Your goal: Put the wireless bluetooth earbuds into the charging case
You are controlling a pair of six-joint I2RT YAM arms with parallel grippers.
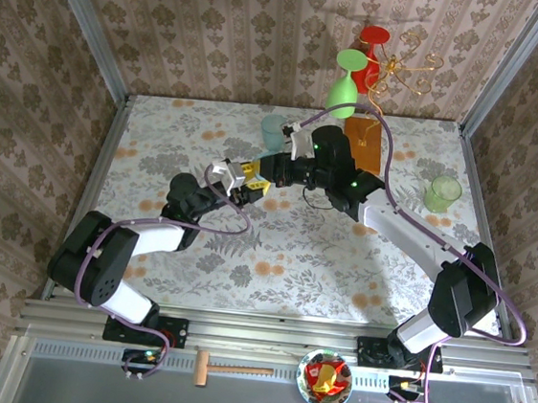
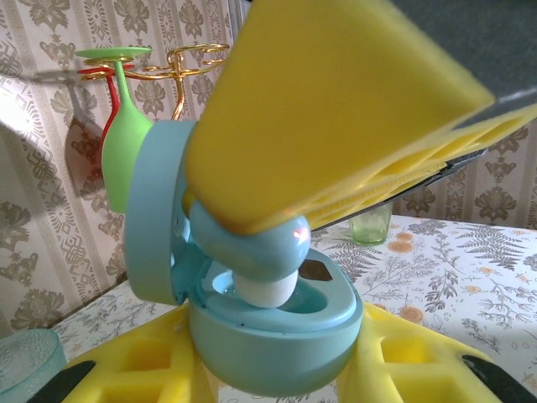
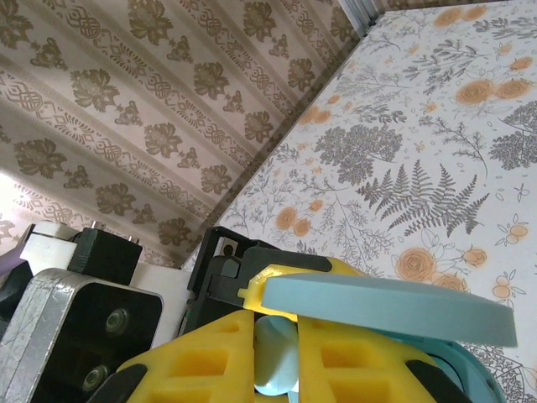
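Left gripper clamps the open, round light-blue plastic charging case steady (lid hinged upright) so the right gripper, pinching a glossy blue white-tipped earbud, can seat it.

Glossy light-blue, white-tipped earbud is hanging between right gripper fingertips, over open round light-blue charging case sitting in left gripper.
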